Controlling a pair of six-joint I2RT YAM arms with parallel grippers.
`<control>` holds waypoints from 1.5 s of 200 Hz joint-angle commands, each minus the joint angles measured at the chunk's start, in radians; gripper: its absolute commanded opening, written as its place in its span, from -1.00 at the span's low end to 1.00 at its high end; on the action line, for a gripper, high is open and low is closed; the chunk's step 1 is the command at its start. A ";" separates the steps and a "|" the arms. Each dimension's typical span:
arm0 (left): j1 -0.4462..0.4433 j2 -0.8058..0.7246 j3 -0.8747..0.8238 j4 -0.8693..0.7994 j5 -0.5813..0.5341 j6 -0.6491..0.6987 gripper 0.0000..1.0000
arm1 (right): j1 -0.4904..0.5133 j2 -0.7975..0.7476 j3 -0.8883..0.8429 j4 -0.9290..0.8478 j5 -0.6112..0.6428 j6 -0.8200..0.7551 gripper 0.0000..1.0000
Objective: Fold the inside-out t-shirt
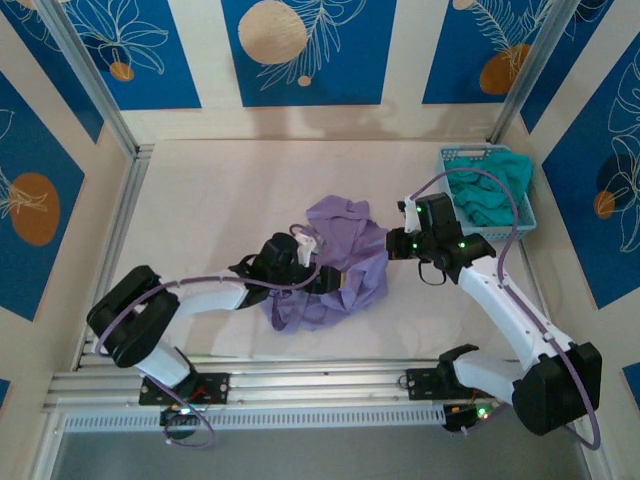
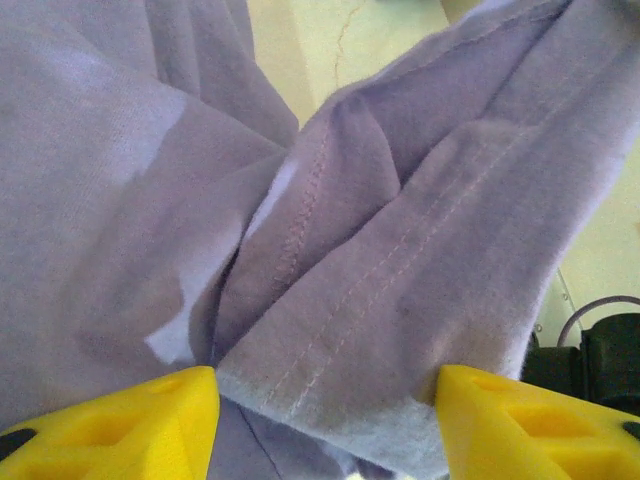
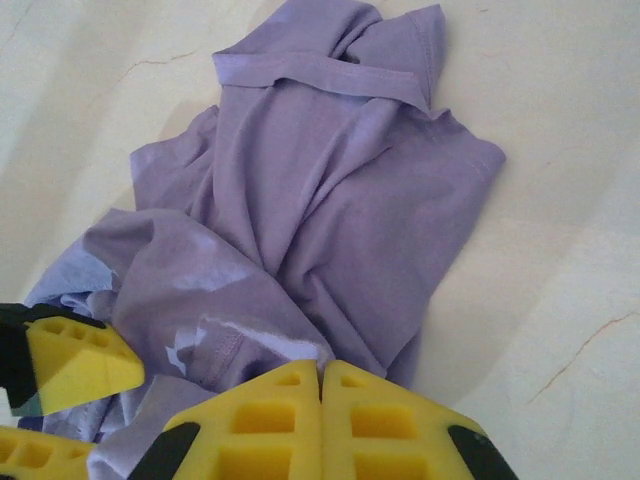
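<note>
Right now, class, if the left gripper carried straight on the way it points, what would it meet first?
The left gripper would meet the t-shirt, its stitched hem bunched between the open fingers; probably almost touching.

My left fingers (image 2: 130, 425) are cut off at the bottom edge; t-shirt (image 2: 400, 250) cloth spans the gap, can't tell if I pinch it. Right fingers (image 3: 260, 430) are cropped too, hiding the t-shirt's near edge. White print (image 3: 230, 330) is crumpled, unreadable. In the top view, cloth buries my left fingertips.

One lavender t-shirt (image 1: 340, 262), one teal garment (image 1: 492, 196), one blue basket (image 1: 452, 156) — two grippers (image 2: 325, 385) (image 3: 320, 400)
</note>
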 commanded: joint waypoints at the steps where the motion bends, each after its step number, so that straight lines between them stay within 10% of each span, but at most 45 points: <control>1: -0.022 0.038 0.044 0.010 0.038 0.021 0.17 | -0.006 -0.031 -0.013 0.016 -0.019 0.004 -1.00; 45: -0.039 0.098 0.092 0.029 0.077 0.019 -0.21 | -0.006 -0.038 -0.009 0.024 -0.027 0.000 -1.00; 81: -0.032 0.046 0.097 -0.024 0.055 0.079 -1.00 | -0.005 -0.058 0.000 0.040 -0.047 -0.007 -1.00; 183: -0.003 -0.574 0.405 -0.936 -0.467 0.697 -1.00 | 0.083 -0.200 -0.028 0.430 -0.349 0.163 -1.00; 270: -0.046 -0.241 0.248 -0.631 -0.188 0.584 -0.97 | 0.055 -0.069 -0.232 0.268 0.069 0.158 -1.00; 300: -0.041 -0.177 0.260 -0.586 -0.227 0.542 -0.58 | 0.008 -0.014 -0.253 0.267 0.073 0.143 -1.00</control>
